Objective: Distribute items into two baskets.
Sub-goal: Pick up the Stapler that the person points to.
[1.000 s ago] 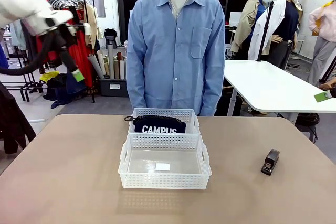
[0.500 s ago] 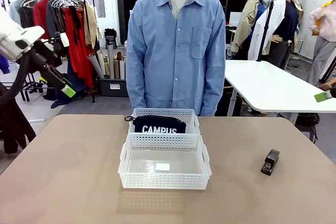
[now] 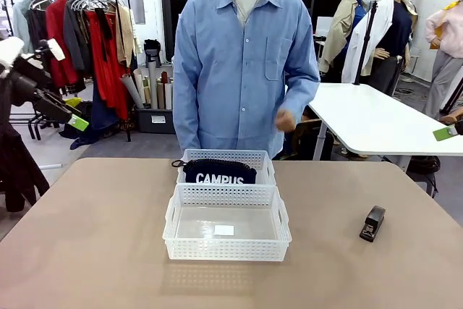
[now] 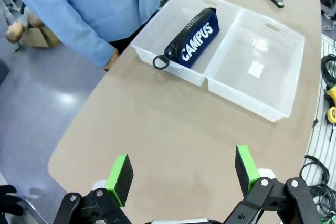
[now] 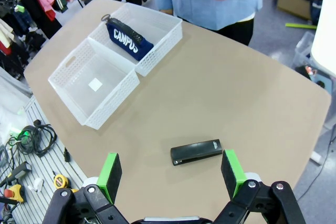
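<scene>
Swinging further back toward the robot's left edge, the left arm now sits lower and clear of the worktop, and the person across it has lifted a hand to waist height. Nothing on the surface has shifted.

One half of the job looks done: the navy pouch lies in the far basket, its zip pull hanging over the rim. The near basket, touching the far one end to end, holds only its small label. The stapler is on the bare worktop, well apart from both baskets on the robot's right.

The left gripper hangs high with its jaws spread wide and nothing between them. The right gripper is likewise spread and empty, looking down with the stapler just ahead of its pads.

So the step in hand is likely the stapler. The right arm would need to drop, line its jaws across the narrow black body, close, then carry it to the near basket.

The worktop is a smooth tan board with rounded corners. Behind the person stand a clothes rack and a white table.
</scene>
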`<state>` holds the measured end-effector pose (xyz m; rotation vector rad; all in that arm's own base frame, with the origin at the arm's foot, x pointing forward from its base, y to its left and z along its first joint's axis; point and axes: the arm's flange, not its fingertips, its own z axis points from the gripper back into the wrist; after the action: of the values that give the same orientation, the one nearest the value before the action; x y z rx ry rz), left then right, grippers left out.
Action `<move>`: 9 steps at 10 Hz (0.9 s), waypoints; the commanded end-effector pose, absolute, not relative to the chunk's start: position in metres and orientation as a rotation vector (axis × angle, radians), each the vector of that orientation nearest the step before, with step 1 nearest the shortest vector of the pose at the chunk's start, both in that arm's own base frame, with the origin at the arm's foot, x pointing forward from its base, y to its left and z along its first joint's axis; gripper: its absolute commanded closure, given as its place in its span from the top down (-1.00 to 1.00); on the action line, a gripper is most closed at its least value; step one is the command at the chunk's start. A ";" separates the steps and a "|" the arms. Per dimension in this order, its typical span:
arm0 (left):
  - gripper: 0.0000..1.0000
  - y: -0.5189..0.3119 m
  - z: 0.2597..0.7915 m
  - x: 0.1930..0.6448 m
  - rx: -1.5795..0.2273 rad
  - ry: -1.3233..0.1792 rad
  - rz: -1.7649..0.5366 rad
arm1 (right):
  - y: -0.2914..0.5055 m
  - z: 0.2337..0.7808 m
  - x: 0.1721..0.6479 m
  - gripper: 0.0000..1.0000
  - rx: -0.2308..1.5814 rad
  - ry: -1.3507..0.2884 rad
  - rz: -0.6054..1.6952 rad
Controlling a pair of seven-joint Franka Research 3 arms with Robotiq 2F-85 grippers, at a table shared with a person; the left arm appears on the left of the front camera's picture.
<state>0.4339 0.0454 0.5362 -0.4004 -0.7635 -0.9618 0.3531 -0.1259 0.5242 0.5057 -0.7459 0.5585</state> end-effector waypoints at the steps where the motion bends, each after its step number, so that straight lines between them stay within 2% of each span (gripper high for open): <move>1: 1.00 0.043 0.530 0.437 -0.408 -0.825 -1.022 | -0.127 0.525 0.355 1.00 0.525 -0.778 0.576; 3: 1.00 0.046 0.536 0.434 -0.399 -0.779 -0.982 | -0.127 0.525 0.355 1.00 0.525 -0.778 0.576; 9: 1.00 0.046 0.536 0.434 -0.399 -0.779 -0.982 | -0.127 0.525 0.355 1.00 0.525 -0.778 0.576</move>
<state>0.4352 0.0461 0.5359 -0.3971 -0.7816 -0.9903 0.3531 -0.1259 0.5242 0.5057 -0.7460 0.5585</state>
